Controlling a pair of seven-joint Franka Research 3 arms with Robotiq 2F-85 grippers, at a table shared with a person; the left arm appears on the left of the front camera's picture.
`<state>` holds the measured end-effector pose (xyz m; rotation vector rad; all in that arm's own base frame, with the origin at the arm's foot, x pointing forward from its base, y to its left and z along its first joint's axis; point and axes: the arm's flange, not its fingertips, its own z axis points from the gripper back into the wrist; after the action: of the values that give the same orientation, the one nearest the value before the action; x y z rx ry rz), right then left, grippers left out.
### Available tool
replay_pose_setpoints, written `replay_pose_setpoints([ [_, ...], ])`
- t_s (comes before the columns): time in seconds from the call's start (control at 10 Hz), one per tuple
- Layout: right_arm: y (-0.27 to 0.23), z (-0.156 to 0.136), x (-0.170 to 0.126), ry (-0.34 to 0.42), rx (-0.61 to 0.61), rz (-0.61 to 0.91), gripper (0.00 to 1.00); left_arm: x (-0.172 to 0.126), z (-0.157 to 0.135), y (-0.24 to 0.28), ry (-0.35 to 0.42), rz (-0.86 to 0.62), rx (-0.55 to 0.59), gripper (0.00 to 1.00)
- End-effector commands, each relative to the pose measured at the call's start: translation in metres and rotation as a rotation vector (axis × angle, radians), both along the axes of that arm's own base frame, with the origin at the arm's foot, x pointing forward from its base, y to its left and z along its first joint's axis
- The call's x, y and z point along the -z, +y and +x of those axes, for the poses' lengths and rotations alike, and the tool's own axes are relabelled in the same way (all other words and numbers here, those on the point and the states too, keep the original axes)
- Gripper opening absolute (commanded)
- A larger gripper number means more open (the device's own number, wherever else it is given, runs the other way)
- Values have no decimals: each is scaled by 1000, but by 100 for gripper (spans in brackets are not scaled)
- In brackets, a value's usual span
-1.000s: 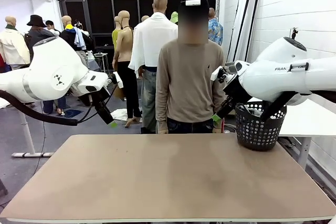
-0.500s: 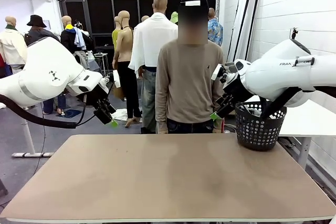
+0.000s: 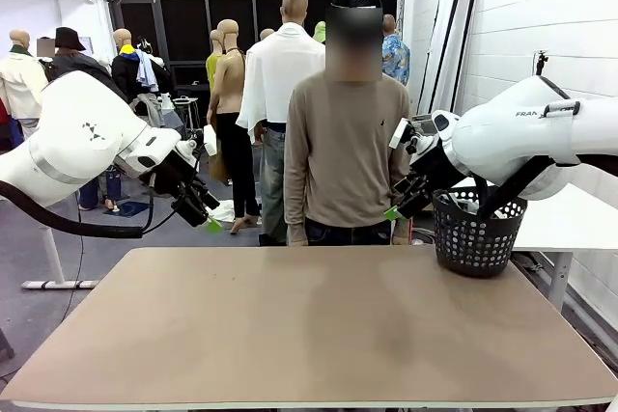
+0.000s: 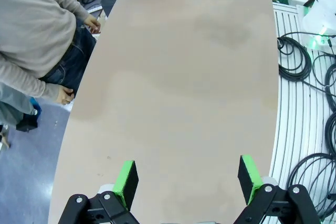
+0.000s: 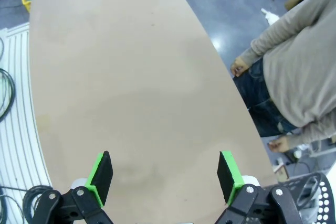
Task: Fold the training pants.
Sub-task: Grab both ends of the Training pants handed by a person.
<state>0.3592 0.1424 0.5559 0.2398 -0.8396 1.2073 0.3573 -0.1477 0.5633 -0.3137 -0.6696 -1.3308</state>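
Observation:
The training pants are out of view. My left gripper (image 3: 207, 219) hangs above the table's far left corner, open, with nothing between its green pads (image 4: 126, 180). My right gripper (image 3: 396, 207) hovers above the far right part of the table, beside the person's arm, also open and holding nothing, its pads (image 5: 227, 172) wide apart. Both wrist views look down on the bare tan tabletop (image 4: 184, 77) (image 5: 115, 77).
A person in a beige sweater (image 3: 340, 147) stands at the table's far edge, hands down at the sides. A black mesh basket (image 3: 476, 234) stands on the far right corner. Cables (image 4: 307, 56) lie on the floor on the robot's side.
The left arm has swung its elbow a little left and its gripper has turned slightly. The right gripper has drifted a little left. Both stay open.

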Motion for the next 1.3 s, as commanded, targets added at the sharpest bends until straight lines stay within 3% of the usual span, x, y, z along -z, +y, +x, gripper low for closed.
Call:
replay_pose_setpoints([
  [0.0,-2,5,11,-2,-3,53,100,3,-1,2,-57,-1,-83,100],
  [0.1,-3,7,13,12,18,56,100,0,0,0,0,0,0,100],
  [0.2,-1,1,1,7,6,15,100,0,0,0,0,0,0,100],
  [1.2,-1,1,1,7,6,15,100,0,0,0,0,0,0,100],
])
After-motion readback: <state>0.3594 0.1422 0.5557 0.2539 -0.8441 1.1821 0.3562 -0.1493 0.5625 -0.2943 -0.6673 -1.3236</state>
